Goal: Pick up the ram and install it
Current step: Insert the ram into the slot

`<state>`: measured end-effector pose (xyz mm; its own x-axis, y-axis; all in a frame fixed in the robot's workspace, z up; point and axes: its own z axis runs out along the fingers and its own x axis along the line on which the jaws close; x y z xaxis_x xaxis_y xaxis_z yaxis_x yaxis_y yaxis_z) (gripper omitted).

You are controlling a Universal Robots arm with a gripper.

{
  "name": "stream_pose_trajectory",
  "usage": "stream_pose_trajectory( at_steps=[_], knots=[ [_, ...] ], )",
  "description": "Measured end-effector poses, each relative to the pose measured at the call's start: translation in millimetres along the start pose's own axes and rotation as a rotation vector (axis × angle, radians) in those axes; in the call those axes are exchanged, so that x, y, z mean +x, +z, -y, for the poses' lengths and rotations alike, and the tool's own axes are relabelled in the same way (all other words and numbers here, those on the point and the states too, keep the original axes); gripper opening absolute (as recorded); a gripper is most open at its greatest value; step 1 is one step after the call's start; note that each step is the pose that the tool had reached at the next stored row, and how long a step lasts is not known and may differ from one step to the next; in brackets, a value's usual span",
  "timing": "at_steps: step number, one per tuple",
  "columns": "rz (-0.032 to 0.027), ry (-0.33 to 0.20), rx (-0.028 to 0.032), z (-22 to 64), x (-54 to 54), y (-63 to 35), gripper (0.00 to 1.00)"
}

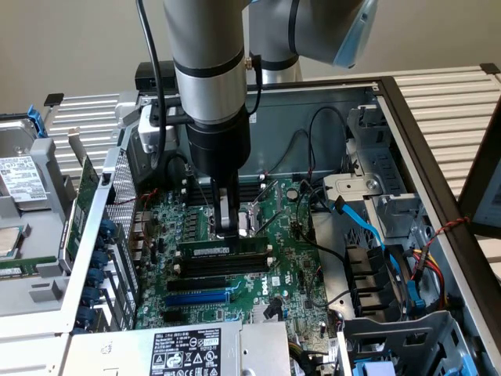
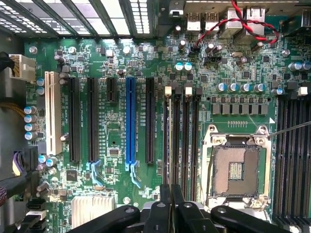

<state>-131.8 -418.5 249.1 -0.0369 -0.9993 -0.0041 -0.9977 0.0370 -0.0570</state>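
Note:
The ram (image 1: 205, 247) is a dark green stick with a pale label. It stands on edge over the black memory slots (image 1: 223, 265) of the motherboard (image 1: 290, 258), inside the open computer case. My gripper (image 1: 227, 229) comes straight down on its middle and is shut on it. In the wrist view the ram (image 2: 165, 145) appears edge-on as a thin line between my gripper (image 2: 170, 193) fingers. It is lined up with the memory slot (image 2: 168, 126) farthest from the CPU socket (image 2: 236, 167). How deep it sits in that slot I cannot tell.
A long blue slot (image 1: 200, 298) and black expansion slots (image 2: 74, 121) lie beside the memory slots. A labelled power supply (image 1: 188, 352) stands at the front. Blue cables (image 1: 368, 227) and a drive cage (image 1: 391, 329) crowd the exterior view's right. Red and black wires (image 2: 248, 24) cross the board's edge.

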Motion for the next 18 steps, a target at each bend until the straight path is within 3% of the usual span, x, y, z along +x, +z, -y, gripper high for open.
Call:
stream_pose_trajectory(
  at_steps=[9,18],
  knots=[
    [0.0003,0.0,0.0056,-1.7,0.0,1.7,0.13],
    [-0.0001,0.001,0.0056,-2.0,0.1,4.4,0.13]
  ],
)
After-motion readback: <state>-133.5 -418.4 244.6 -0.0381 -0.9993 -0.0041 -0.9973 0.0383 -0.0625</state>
